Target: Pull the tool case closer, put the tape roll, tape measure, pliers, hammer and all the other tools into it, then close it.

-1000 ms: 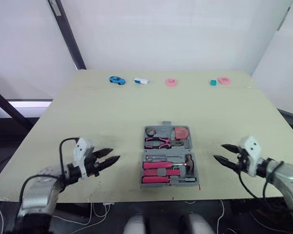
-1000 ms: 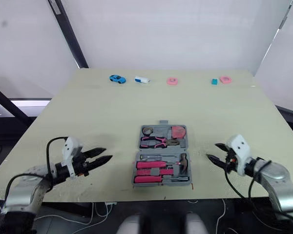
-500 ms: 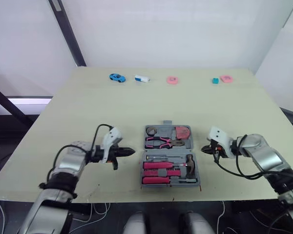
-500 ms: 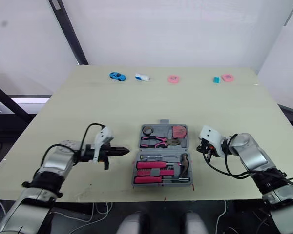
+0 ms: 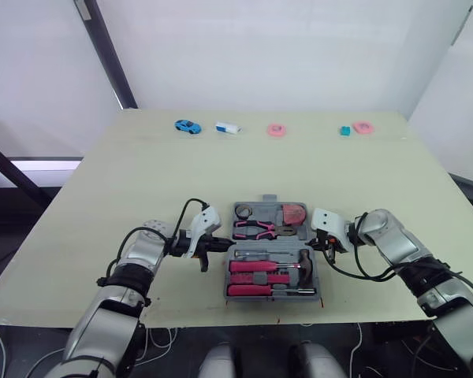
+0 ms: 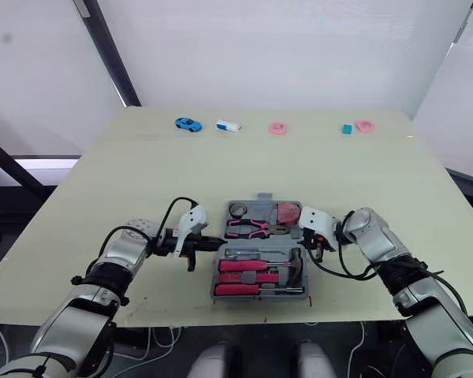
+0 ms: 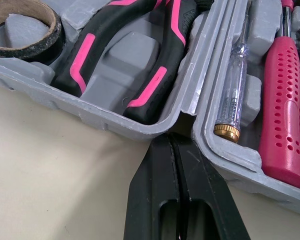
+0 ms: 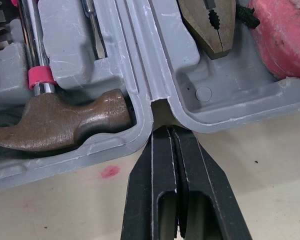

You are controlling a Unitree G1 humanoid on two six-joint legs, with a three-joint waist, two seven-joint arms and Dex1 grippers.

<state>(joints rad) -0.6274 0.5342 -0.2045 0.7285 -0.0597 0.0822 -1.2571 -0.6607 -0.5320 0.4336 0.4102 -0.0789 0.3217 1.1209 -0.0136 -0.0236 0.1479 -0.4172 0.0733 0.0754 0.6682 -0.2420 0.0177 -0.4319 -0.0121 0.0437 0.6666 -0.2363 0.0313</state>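
While open, grey moulded-plastic tool case (image 7: pixel 115 122) with glossy pink-handled tools (image 5: pixel 256 267)

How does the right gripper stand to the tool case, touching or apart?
Touching. The right wrist view shows the shut right gripper with its tips pressed into the hinge notch of the tool case, no gap visible.

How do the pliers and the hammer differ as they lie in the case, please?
The pliers lie in the far half, the hammer in the near half. The pliers have black-and-pink handles; the hammer has a brown head. Both sit in moulded recesses of the open grey tool case.
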